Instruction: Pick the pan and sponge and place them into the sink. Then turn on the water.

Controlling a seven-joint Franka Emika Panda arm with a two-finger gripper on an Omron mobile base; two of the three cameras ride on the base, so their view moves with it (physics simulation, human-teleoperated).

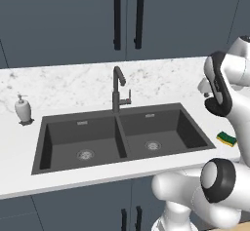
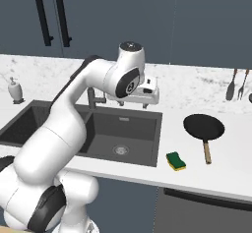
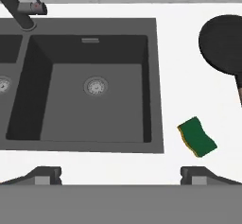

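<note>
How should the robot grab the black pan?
Probably by its handle. The pan lies flat on the counter right of the sink, too wide for the open gripper. The thin handle points toward the counter's front edge, so come from above, closing across it.

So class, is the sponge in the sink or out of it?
Out. The sponge lies on the white counter right of the sink, apart from its rim.

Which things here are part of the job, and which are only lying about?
Part of the job:
- pan
- sponge
- sink
- faucet

Only lying about:
- soap dispenser
- utensils hanging on the wall
- cabinet handles
</note>
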